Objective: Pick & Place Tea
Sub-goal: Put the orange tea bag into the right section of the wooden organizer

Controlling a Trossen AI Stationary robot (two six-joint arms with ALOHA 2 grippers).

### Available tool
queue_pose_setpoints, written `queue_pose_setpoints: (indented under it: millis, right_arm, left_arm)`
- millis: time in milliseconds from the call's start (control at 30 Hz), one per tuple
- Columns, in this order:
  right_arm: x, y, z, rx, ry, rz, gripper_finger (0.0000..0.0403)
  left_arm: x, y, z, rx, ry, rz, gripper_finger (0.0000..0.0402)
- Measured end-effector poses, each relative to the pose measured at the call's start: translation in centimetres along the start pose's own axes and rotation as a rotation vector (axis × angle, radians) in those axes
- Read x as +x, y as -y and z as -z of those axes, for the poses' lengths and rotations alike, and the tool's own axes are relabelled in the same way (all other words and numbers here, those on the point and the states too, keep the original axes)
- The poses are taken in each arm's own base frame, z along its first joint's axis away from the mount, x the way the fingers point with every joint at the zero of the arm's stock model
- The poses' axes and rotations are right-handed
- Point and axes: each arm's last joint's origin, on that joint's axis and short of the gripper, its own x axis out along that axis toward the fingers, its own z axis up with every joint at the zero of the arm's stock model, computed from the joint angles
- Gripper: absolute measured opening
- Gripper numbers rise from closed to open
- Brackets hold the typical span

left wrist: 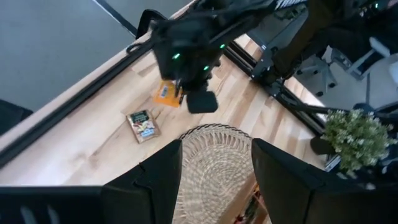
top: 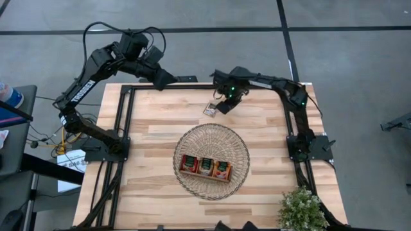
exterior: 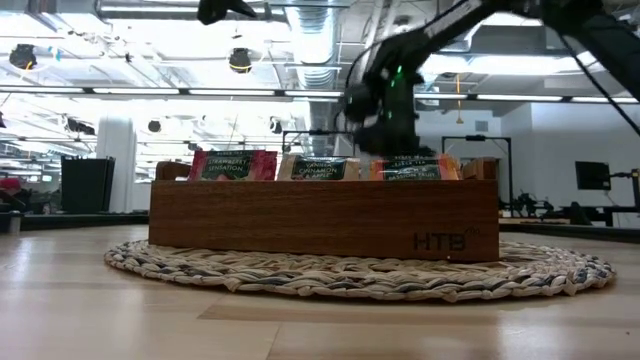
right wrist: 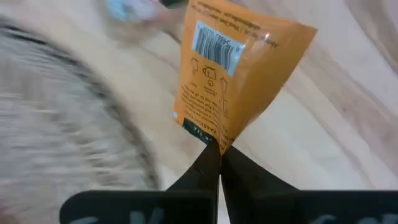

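Pinched at one corner, an orange flat square tea sachet (right wrist: 233,74) hangs from the right pincer (right wrist: 219,163), its fingers closed tight on it.

It is lifted above the wooden worktop (top: 160,122) just beyond the round wicker basket (top: 241,146); another sachet with a dark label (left wrist: 142,124) lies flat nearby. More sachets stand in the brown wooden tray (exterior: 324,220) inside the basket. Left pincer (left wrist: 214,168) waits aloft, fingers spread, holding nothing.

"HTB" on wooden tray (exterior: 320,225)
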Motion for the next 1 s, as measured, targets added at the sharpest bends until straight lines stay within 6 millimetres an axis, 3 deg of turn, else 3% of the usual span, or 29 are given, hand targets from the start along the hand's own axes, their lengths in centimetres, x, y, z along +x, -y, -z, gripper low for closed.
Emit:
queue_pose_setpoints:
  millis: [267,400,600,767,1000]
  right_arm:
    - [-9.0,-1.6,4.3,0.093,0.183,-0.218,0.0]
    - [-13.4,-2.8,7.2,0.134,0.285,-0.406,0.0]
    - [-18.7,-4.5,10.0,0.183,0.473,-0.686,0.0]
    - [-21.1,-6.5,10.9,0.175,0.572,-0.858,0.0]
    - [-21.9,-9.1,10.8,0.144,0.57,-1.02,0.0]
  left_arm:
    - [0.0,0.2,0.1,0.255,-0.007,0.032,0.0185]
    - [0.4,1.2,0.4,0.549,-0.012,0.095,0.0185]
    - [1.1,3.9,0.9,0.968,0.042,0.176,0.0185]
    - [1.5,6.4,0.8,1.217,0.163,0.112,0.0185]
    - [2.5,8.6,1.1,1.43,0.209,-0.007,0.0185]
